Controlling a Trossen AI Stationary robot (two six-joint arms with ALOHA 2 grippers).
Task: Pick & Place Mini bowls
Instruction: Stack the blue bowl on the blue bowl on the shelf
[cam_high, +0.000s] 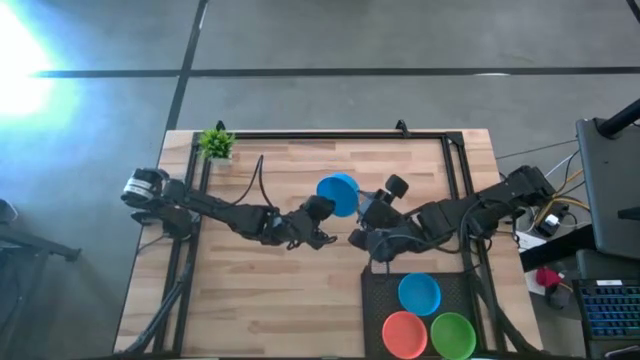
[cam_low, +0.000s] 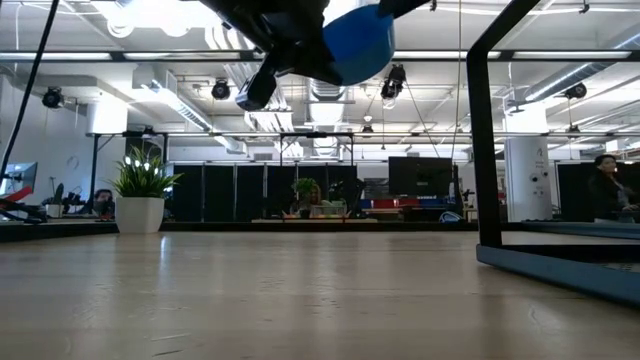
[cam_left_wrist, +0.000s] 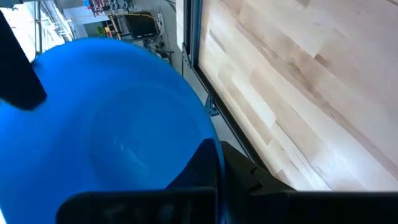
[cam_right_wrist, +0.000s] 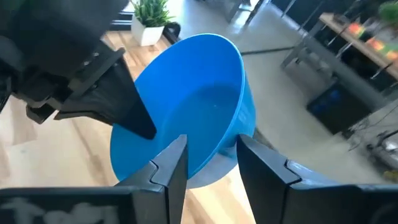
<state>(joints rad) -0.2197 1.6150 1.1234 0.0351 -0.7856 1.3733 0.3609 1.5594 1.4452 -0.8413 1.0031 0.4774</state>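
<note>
Blue bowl partly behind hand

Bright top-left glare, wrist blur

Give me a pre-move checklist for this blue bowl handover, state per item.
1. Left gripper shut on the blue bowl: ok, one finger shows against the rim in the right wrist view.
2. Bowl clear of the table: ok, low view shows it held high.
3. Right gripper jaws straddle the bowl's rim: ok, one finger inside, one outside.
4. Right jaws closed on the rim: not ok, they stand open with a gap.
5. Tray has room: ok, it holds a blue, an orange and a green bowl, with bare mat left.
6. Whether the grippers' fingers touch: they do not.
</note>
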